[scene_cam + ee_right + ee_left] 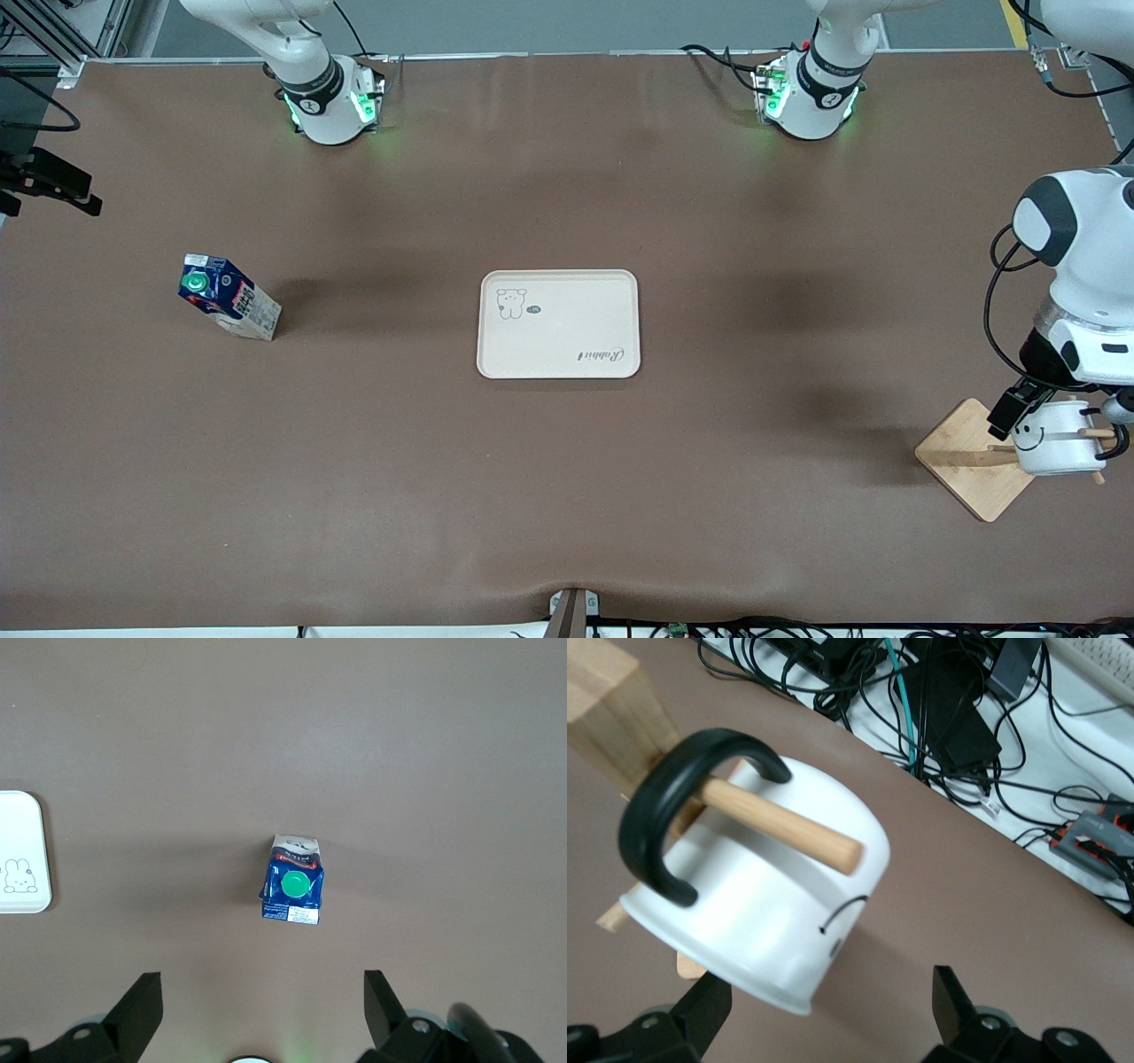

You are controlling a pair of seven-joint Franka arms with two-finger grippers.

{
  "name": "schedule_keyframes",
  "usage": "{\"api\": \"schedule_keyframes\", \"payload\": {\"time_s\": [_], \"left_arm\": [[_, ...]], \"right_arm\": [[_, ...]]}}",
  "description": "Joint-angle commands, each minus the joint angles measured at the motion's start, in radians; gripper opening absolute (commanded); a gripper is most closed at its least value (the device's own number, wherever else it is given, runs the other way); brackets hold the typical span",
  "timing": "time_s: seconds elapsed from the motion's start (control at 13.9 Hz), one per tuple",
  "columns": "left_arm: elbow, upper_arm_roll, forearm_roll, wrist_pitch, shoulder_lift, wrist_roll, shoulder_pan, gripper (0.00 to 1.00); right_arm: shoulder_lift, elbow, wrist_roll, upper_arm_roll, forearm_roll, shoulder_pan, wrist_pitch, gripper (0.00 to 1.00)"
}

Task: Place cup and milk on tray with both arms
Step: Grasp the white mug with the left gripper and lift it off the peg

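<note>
The white cup (pixel 1054 440) with its smiley face hangs tilted by its black handle (pixel 656 815) on a wooden peg (pixel 784 824), at the left arm's end of the table. My left gripper (pixel 828 1010) is open and well above the table beside the cup, whose rim reaches between the fingers without touching them. The blue and white milk (pixel 229 299) with its green cap stands on the table toward the right arm's end. My right gripper (pixel 261 1010) is open and empty, high over the table near the milk (pixel 293 890). The cream tray (pixel 558 324) lies bare in the middle.
The peg belongs to a wooden rack on a square base (pixel 970 461) near the table's edge. Off that edge lies a tangle of cables (pixel 948 718). My black right gripper juts in at the right arm's end. A corner of the tray (pixel 22 850) shows in the right wrist view.
</note>
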Motion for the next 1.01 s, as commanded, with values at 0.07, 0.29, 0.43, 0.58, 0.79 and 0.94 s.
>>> {"api": "schedule_keyframes", "payload": {"time_s": [0.07, 0.29, 0.43, 0.58, 0.79, 0.94], "left_arm": [[-0.035, -0.005, 0.081, 0.045, -0.018, -0.016, 0.013, 0.77], [-0.032, -0.005, 0.127, 0.048, -0.007, -0.019, 0.022, 0.53], [-0.028, -0.005, 0.127, 0.051, -0.004, -0.019, 0.020, 0.41], [-0.027, -0.005, 0.127, 0.054, -0.002, -0.017, 0.020, 0.35], [-0.024, -0.005, 0.127, 0.054, -0.002, -0.016, 0.017, 0.26], [-0.021, -0.005, 0.129, 0.054, -0.002, -0.012, 0.013, 0.17]], "right_arm": [[0.015, 0.025, 0.007, 0.003, 0.001, -0.007, -0.014, 1.00], [0.029, 0.025, 0.007, 0.003, 0.002, -0.006, -0.014, 1.00], [0.033, 0.025, 0.007, 0.003, 0.004, -0.009, -0.011, 1.00], [0.047, 0.025, 0.008, 0.003, 0.001, -0.007, -0.010, 1.00], [0.049, 0.025, 0.008, 0.001, 0.002, -0.009, -0.008, 1.00], [0.049, 0.025, 0.007, 0.001, 0.004, -0.009, -0.007, 1.00]]}}
